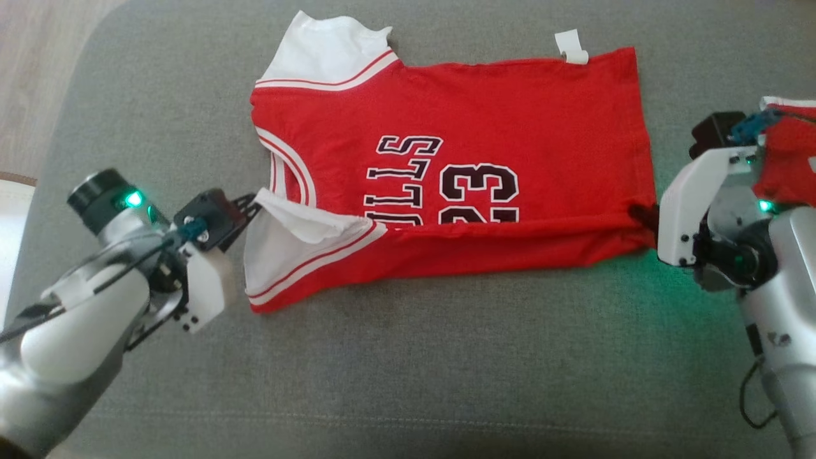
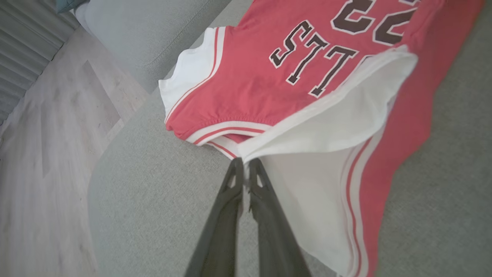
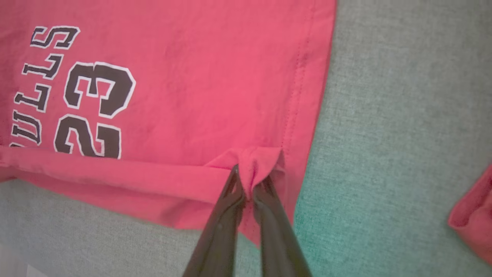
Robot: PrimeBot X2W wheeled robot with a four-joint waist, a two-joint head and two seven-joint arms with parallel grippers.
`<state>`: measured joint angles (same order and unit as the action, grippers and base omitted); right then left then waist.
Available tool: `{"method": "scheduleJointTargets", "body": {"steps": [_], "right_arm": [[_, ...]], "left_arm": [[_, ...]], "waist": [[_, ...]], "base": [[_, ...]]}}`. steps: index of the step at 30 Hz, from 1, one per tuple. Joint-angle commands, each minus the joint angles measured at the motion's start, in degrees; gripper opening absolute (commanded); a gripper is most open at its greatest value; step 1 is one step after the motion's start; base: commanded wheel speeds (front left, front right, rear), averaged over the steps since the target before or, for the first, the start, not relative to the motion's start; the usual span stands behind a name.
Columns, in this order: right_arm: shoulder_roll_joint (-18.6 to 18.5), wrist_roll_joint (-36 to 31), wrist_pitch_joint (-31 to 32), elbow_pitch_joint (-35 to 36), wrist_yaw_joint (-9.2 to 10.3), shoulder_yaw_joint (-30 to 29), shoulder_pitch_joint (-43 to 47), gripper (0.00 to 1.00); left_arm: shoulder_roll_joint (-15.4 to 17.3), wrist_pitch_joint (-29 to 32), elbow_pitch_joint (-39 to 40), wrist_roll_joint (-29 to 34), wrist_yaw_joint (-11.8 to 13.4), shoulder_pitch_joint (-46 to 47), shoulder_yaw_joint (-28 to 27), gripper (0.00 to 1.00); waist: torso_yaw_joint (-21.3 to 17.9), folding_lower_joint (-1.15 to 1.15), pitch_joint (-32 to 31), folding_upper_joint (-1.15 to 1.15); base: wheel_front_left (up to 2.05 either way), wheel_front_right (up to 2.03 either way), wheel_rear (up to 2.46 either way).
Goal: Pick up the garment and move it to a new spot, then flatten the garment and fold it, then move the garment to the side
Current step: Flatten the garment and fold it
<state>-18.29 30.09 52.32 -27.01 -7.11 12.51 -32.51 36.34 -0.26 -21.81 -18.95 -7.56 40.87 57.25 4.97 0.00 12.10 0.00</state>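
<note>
The red garment (image 1: pixel 484 108) lies spread across the grey cushion (image 1: pixel 408 370); the left tool (image 1: pixel 254 205) is clamped on its near white sleeve (image 2: pixel 338 119), the right tool (image 1: pixel 641 215) on its near hem corner (image 3: pixel 257 161); carry both farward together, level, keeping the fold taut.

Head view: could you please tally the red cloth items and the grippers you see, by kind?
Red jersey: 1
Other red cloth, right edge: 1
Grippers: 2 (left gripper, right gripper)
Total: 4
</note>
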Motion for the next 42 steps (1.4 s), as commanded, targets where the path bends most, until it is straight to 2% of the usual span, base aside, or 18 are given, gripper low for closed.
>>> {"method": "scheduleJointTargets", "body": {"steps": [1,2,3,4,5,7,8,9,11,17,21,24,27,31,34,37,42], "right_arm": [[0.14,-0.44,-0.82,1.55,-0.37,0.81,-2.70,0.00],[0.23,-0.49,-1.17,1.15,-0.37,1.16,-3.23,0.00],[0.26,-0.75,-2.08,0.99,-0.37,1.55,-3.85,0.13],[0.37,-0.97,-3.23,0.67,-0.37,1.67,-4.46,0.94],[0.65,-1.08,-4.31,0.20,-0.37,1.64,-5.08,1.00],[1.30,-1.36,-6.68,-0.78,-0.37,1.54,-6.25,1.00],[1.63,-1.52,-7.97,-1.18,-0.37,1.55,-6.76,1.00],[1.93,-1.66,-9.57,-1.58,-0.37,1.32,-7.25,1.00],[2.23,-1.83,-11.40,-1.94,-0.37,1.08,-7.68,1.00],[3.12,-1.66,-24.37,-2.51,-0.37,0.98,-8.08,1.00],[2.25,-2.34,-34.62,-0.95,-0.37,2.28,-5.68,1.00],[2.03,-3.34,-42.45,0.58,-0.37,2.04,-2.67,1.00],[2.04,-6.17,-49.74,2.74,-0.37,1.50,0.98,1.00],[4.69,-9.75,-56.57,5.60,-0.37,-1.55,6.95,1.00],[7.41,-13.16,-59.23,7.82,-0.37,-4.37,11.67,1.00],[10.39,-15.89,-60.16,10.12,-0.37,-6.70,16.12,1.00],[13.58,-19.06,-59.95,13.12,-0.37,-8.60,21.14,1.00]], "left_arm": [[1.85,-0.77,-0.34,-0.30,0.08,4.25,-1.89,0.00],[1.70,-0.99,-1.45,-0.28,0.08,5.23,-1.22,0.00],[1.46,-1.28,-2.54,-0.30,0.08,6.19,-0.61,0.00],[1.15,-1.59,-3.66,-0.39,0.08,7.13,-0.07,0.00],[0.77,-1.90,-4.81,-0.50,0.08,8.02,0.44,0.00],[-0.15,-2.55,-7.37,-0.66,0.08,9.70,1.17,0.00],[-0.65,-2.98,-8.90,-0.64,0.18,10.48,1.01,0.20],[-1.22,-3.59,-10.39,-0.44,0.75,11.20,0.76,1.00],[-1.87,-4.16,-11.91,-0.43,1.54,11.75,0.36,1.00],[-5.79,-9.75,-18.04,-3.53,7.29,13.00,-4.32,1.00],[-8.30,-13.41,-17.63,-8.14,11.84,11.26,-9.80,1.00],[-9.92,-14.54,-13.93,-11.85,15.00,7.92,-14.90,1.00],[-11.05,-14.70,-6.36,-13.13,18.52,2.94,-20.76,1.00],[-13.52,-14.72,4.44,-12.29,22.52,-7.27,-28.26,1.00],[-16.07,-14.73,10.16,-11.20,24.03,-15.24,-32.06,1.00],[-18.54,-14.73,13.55,-9.65,24.43,-21.87,-34.41,1.00],[-21.73,-14.73,13.49,-7.30,23.38,-29.46,-35.88,1.00]], "waist": [[-0.25,0.00,0.47,0.00],[-0.39,0.00,0.66,0.00],[-0.53,0.00,0.86,0.00],[-0.68,0.00,1.07,0.00],[-0.85,0.00,1.25,0.00],[-1.15,0.00,1.46,0.00],[-1.30,0.00,1.52,0.00],[-1.47,0.00,1.53,0.00],[-1.61,0.00,1.49,0.00],[-1.91,0.00,0.33,0.00],[-1.62,0.00,-1.49,0.00],[-1.27,0.00,-3.33,0.00],[-0.91,0.00,-4.97,0.00],[-0.63,0.00,-7.12,0.00],[-0.40,0.00,-8.53,0.00],[-0.17,0.00,-9.61,0.00],[-0.40,0.00,-10.50,0.00]], "base": [[0.00,0.00,0.00],[0.00,0.00,0.00],[0.00,0.00,0.00],[0.00,0.00,0.00],[0.00,0.00,0.00],[0.00,0.00,0.00],[0.00,0.00,0.00],[0.00,0.00,0.00],[0.00,0.00,0.00],[0.00,0.00,0.00],[0.00,0.00,0.00],[0.00,0.00,0.00],[0.00,0.00,0.00],[0.00,0.00,0.00],[0.00,0.00,0.00],[0.00,0.00,0.00],[0.00,0.00,0.00]]}}
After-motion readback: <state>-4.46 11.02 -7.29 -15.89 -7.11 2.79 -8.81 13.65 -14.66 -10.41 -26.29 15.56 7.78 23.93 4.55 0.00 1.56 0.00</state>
